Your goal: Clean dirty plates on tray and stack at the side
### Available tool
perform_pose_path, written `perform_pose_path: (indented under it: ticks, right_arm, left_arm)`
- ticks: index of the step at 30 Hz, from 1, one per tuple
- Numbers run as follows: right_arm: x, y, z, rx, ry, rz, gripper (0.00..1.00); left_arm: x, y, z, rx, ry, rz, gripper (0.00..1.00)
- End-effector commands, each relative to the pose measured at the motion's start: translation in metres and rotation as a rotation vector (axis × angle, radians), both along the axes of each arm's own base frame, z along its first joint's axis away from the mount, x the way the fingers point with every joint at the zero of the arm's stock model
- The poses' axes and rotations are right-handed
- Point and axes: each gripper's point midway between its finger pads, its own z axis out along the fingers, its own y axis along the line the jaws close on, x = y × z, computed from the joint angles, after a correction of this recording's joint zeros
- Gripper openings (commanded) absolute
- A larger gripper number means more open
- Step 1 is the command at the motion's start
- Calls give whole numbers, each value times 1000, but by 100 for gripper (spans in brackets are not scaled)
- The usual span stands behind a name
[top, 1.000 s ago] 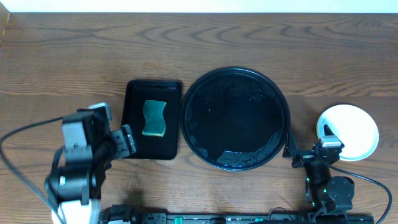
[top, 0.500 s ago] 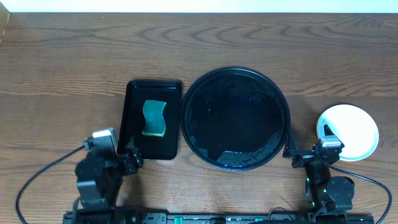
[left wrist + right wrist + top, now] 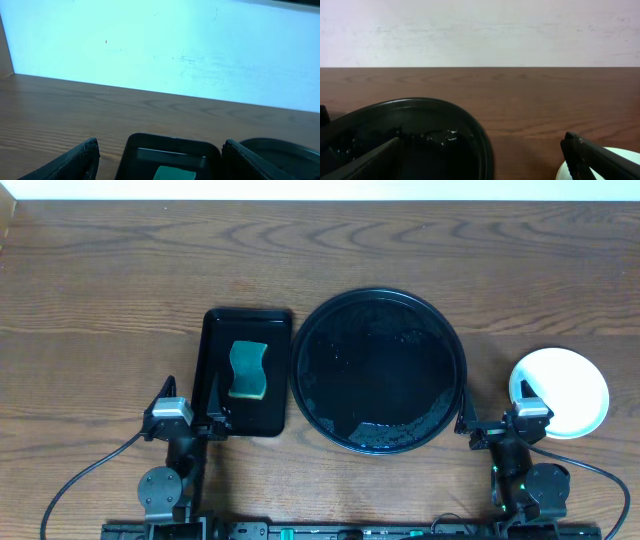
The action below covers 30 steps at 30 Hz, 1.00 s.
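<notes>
Judging from the large round glossy black tray [image 3: 380,370] seen bare at frame centre and the pale round plates [image 3: 565,388] stacked middle right on the bench, the task is deemed essentially finished, with the left gripper [image 3: 190,395] and right gripper [image 3: 494,405] held spread and empty at the lower edge.

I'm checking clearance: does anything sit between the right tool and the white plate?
Nothing visible does. The open right tool sits next to the plate, one finger by its rim; the round tray lies on its other side.

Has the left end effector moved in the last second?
Yes. The left end effector has moved slightly away from the near edge of the table, now held raised at the small rectangular tray's near-left corner.
</notes>
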Motion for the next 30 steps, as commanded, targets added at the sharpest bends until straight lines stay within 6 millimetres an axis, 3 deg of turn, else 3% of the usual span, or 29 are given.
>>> perform_pose_path:
  ticks: [1,7,30]
  right_arm:
    - [0,2,0,-15,-3,8,99]
    - [0,2,0,-15,-3,8,99]
    - [0,2,0,-15,-2,8,99]
  left_arm:
    - [0,1,-2,95,-4,13,79]
    - [-2,1,-49,63,188,6,79]
    - [-2,0,-48,53,186,3,79]
